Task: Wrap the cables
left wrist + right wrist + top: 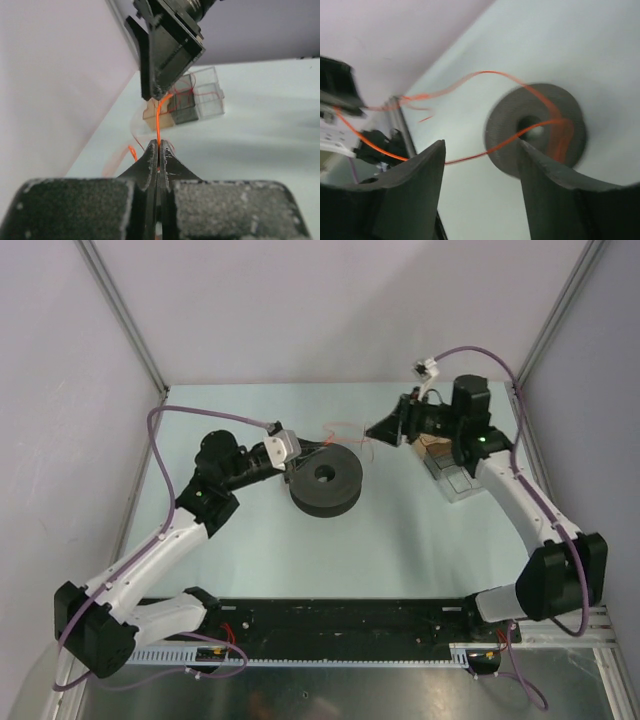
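A thin red-orange cable (345,428) runs in the air between my two grippers, above a black spool (325,480) in the middle of the table. My left gripper (316,448) is at the spool's far left edge; in the left wrist view it (158,146) is shut on the cable (158,120), which rises toward my right gripper (157,95). My right gripper (369,430) is to the right of the spool. In the right wrist view it (481,145) is open, and the cable (470,159) crosses between its fingers toward the spool (535,130).
A clear plastic compartment box (450,478) stands under the right wrist, with more red wire in it (197,95). Pale walls close the table at the back and on both sides. A black strip (340,615) runs along the near edge.
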`<state>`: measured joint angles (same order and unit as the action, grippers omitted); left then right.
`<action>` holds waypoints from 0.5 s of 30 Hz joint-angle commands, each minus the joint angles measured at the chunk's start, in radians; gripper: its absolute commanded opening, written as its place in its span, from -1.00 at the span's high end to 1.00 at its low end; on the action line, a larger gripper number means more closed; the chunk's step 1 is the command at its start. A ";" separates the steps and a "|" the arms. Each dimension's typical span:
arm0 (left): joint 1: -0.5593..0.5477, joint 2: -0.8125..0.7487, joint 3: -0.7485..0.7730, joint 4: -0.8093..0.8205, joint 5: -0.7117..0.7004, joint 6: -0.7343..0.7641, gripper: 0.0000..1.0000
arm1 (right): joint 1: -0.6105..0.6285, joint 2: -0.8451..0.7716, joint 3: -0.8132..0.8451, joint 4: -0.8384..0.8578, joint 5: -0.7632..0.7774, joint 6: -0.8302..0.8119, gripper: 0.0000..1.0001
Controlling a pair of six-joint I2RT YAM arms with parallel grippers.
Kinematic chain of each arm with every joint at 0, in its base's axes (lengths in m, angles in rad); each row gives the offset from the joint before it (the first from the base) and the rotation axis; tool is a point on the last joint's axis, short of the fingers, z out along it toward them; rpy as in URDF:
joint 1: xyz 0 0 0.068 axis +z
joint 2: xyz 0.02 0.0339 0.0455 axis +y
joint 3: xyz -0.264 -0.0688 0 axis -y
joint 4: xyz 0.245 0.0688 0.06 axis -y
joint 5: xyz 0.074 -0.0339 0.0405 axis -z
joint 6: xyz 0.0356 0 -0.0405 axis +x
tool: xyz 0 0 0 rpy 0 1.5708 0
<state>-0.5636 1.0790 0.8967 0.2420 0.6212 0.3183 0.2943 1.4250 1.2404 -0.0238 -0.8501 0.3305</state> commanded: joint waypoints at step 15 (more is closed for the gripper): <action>-0.125 0.106 0.262 0.011 0.164 -0.208 1.00 | -0.038 -0.315 0.008 -0.508 0.102 -0.551 -0.83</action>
<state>-0.6861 1.1938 1.0813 0.2333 0.7223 0.1501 0.1989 1.1225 1.2396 -0.6071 -0.7929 -0.2008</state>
